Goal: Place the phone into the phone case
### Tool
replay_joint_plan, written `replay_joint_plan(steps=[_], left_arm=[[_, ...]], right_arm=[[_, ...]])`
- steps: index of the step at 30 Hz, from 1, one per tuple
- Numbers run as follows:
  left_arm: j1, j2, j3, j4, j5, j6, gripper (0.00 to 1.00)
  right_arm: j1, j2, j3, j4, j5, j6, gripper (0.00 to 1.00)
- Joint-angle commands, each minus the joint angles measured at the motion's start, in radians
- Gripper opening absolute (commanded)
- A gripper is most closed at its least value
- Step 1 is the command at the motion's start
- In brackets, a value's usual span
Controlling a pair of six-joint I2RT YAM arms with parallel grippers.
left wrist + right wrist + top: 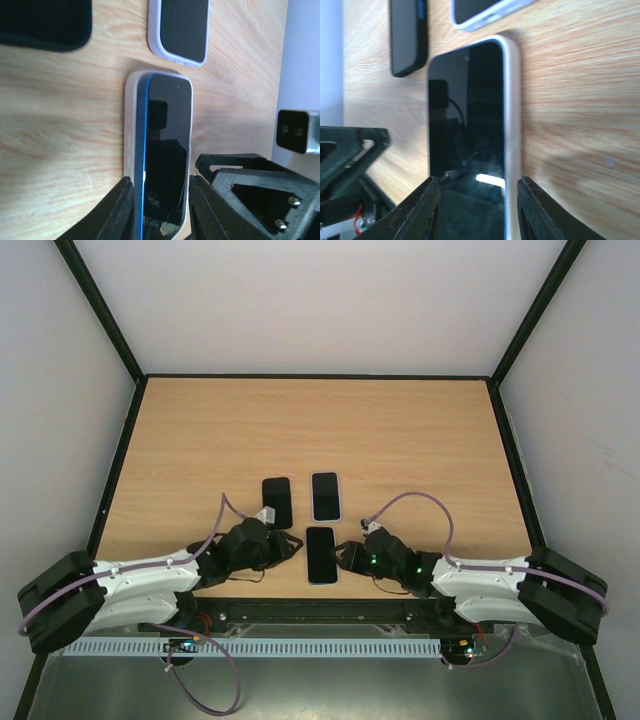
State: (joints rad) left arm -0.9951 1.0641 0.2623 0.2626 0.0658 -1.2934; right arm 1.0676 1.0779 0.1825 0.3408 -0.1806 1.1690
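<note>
On the wooden worktop (400,430), a black device (277,501) lies left of a white-cased phone (326,496). Nearer me, my left claw (161,182) and right claw (477,182) are at the left and right sides of the phone (321,554) — it lies in the white phone case (129,125), its blue left edge showing above the case wall. Whether either claw grips, I cannot tell.

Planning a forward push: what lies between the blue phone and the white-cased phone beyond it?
Only a narrow strip of bare table separates the blue phone from the white-cased phone; the left wrist view shows it clearest.
</note>
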Motion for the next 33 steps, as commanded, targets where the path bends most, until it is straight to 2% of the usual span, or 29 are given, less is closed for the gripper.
replay_joint_plan(steps=[1,12,20,25,33], left_arm=[[0.056,-0.001,-0.019,0.014,0.050,0.059,0.31],[0.084,0.170,-0.044,0.195,0.153,0.081,0.31],[0.085,0.296,-0.040,0.289,0.202,0.081,0.17],[0.083,0.306,-0.041,0.278,0.199,0.082,0.10],[0.051,0.269,-0.068,0.284,0.176,0.041,0.08]], right_arm=[[-0.020,0.082,-0.001,0.070,0.000,-0.013,0.42],[-0.029,0.190,0.016,0.162,-0.049,-0.017,0.46],[-0.054,0.269,0.010,0.282,-0.111,0.013,0.45],[-0.063,0.239,-0.009,0.340,-0.115,0.039,0.45],[-0.064,0.207,-0.008,0.493,-0.216,0.095,0.45]])
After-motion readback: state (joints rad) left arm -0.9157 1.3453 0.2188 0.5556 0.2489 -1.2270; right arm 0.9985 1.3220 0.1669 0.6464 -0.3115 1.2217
